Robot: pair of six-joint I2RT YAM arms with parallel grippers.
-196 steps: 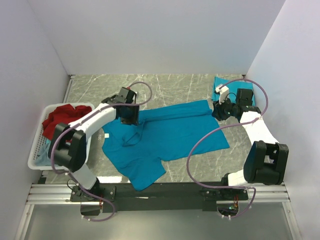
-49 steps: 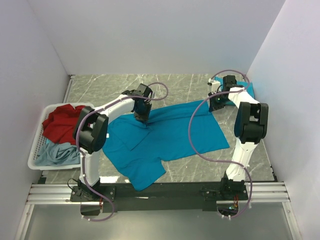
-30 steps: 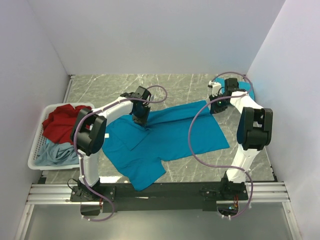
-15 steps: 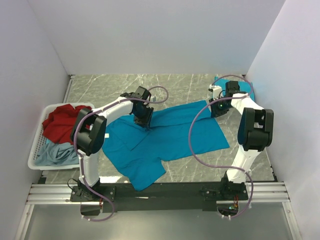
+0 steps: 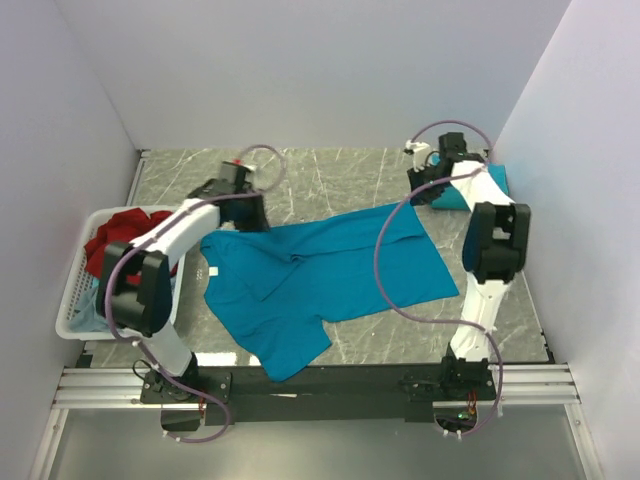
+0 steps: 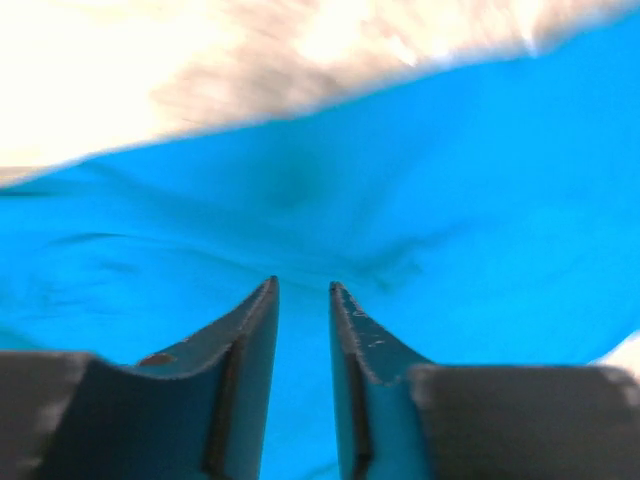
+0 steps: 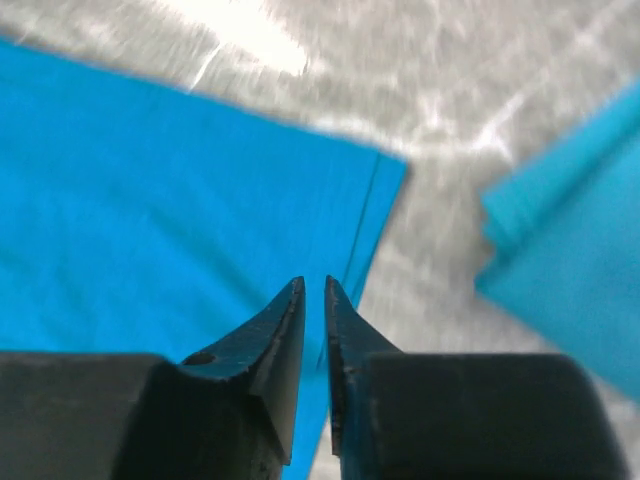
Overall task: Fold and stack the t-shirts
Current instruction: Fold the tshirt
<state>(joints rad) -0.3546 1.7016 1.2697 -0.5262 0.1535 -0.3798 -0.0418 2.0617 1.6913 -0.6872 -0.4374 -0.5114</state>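
A teal-blue t-shirt (image 5: 335, 275) lies spread on the marble table, with a white neck label (image 5: 210, 272) at its left. My left gripper (image 5: 244, 212) hovers over the shirt's upper left edge. In the left wrist view its jaws stand a narrow gap apart above blurred teal cloth (image 6: 420, 180), gripping nothing I can see. My right gripper (image 5: 424, 188) is just past the shirt's far right corner. In the right wrist view its jaws are nearly together over the corner hem (image 7: 365, 215), empty. A folded teal shirt (image 5: 492, 182) lies far right.
A white slatted basket (image 5: 72, 318) stands at the left edge, holding a red shirt (image 5: 112, 232) and a pale grey-blue one (image 5: 88, 310). White walls close in the table on three sides. The folded teal shirt also shows in the right wrist view (image 7: 570, 250).
My left gripper has swung quickly up and left from the shirt's shoulder fold to its upper left edge. My right gripper has moved back off the shirt's corner. The shirt has barely shifted.
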